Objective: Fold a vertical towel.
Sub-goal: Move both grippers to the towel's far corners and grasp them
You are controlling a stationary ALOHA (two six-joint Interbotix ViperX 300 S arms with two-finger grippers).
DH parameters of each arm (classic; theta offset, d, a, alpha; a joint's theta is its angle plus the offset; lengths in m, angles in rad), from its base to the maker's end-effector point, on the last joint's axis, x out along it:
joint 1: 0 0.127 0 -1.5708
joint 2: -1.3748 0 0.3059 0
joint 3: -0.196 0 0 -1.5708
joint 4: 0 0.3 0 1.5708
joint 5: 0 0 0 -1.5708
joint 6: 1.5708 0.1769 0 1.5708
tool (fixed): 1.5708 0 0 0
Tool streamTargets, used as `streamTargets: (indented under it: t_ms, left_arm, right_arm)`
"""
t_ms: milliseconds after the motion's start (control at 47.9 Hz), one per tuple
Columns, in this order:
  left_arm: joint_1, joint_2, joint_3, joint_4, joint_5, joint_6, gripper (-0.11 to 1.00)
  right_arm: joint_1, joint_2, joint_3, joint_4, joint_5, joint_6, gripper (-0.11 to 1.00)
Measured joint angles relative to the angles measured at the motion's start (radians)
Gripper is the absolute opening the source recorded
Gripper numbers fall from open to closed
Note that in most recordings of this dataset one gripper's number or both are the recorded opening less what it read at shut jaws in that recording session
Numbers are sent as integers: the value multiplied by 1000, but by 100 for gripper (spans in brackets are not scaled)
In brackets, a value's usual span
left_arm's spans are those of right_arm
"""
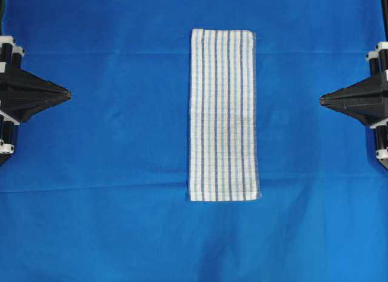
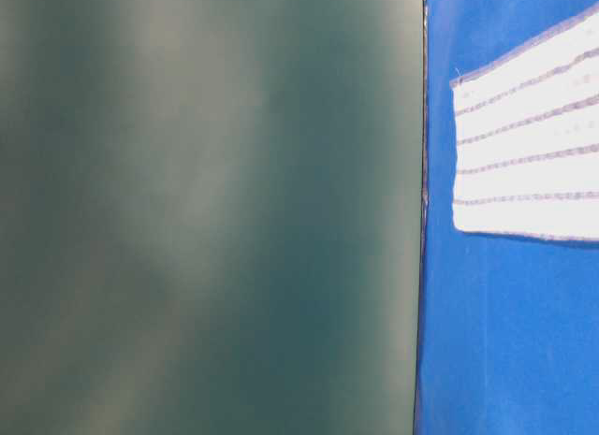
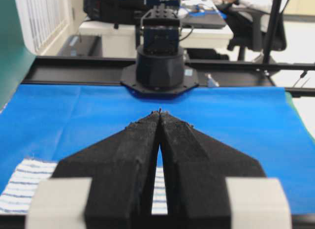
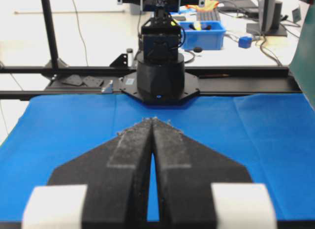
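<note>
1. The towel [image 1: 224, 115] is lying flat and lengthwise on the blue sheet [image 1: 109, 142], unfolded, so by my reading the fold is not yet begun.
2. The left gripper [image 1: 68, 95] is sitting with fingertips pressed together and nothing between them; the towel is lying well ahead of its tips.
3. The right gripper [image 1: 322, 99] is likewise pinched closed and empty, the towel well ahead of it too.
4. Next, I judge, both must be opening and reaching for one short end's corners.
5. Only the overhead view is showing the whole towel; the left wrist view is catching just a striped edge under the fingers [image 3: 133, 155], and the right wrist view none.
</note>
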Motion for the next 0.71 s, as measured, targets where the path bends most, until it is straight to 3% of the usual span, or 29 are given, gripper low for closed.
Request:
streamTargets:
  t_ms: [146,313,647,709]
  left_arm:
    - [2,25,-8,-11,-6,14,0]
    - [31,92,-32,-12,-37,15,0]
    - [202,359,-107,-14,-107,-2,1]
    - [236,423,-140,-14,-112,-2,8]
  right_arm:
    - [-28,18,-12,12,31,2,0]
    - [-140,64,-44,55,94,2,0]
    - [-376,238,-100,64,195,3,0]
    - [-408,279,-112,64,198,2,1]
